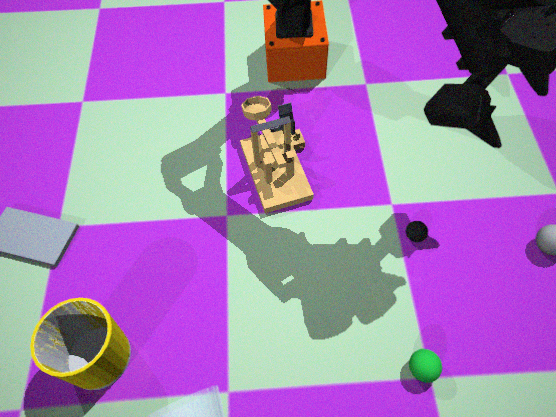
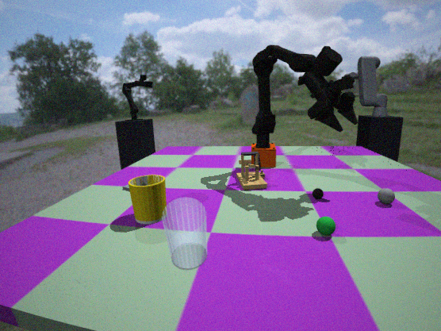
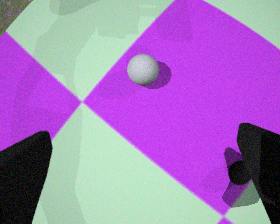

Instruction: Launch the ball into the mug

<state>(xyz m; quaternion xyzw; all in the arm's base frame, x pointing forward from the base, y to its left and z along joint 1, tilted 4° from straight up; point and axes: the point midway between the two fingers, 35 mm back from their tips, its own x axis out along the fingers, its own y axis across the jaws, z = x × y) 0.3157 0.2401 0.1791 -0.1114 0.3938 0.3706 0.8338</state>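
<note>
The wooden catapult [image 1: 274,163] [image 2: 251,173] stands in front of the orange arm base [image 1: 296,46] [image 2: 265,155], its empty cup [image 1: 256,106] towards the base. The yellow mug [image 1: 80,343] [image 2: 147,198] stands upright at the near left. A black ball [image 1: 416,231] [image 2: 317,193] [image 3: 236,172], a grey ball [image 1: 547,239] [image 2: 385,195] [image 3: 144,68] and a green ball [image 1: 425,365] [image 2: 325,225] lie on the right. My gripper [image 1: 517,113] [image 2: 347,125] [image 3: 145,137] is open and empty, high above the right side, looking down on the grey and black balls.
A clear glass [image 2: 185,232] stands upright just in front of the mug. A flat grey slab [image 1: 35,236] lies at the left edge. Two dark pedestals with other arms [image 2: 135,140] [image 2: 378,133] stand behind the checkered table.
</note>
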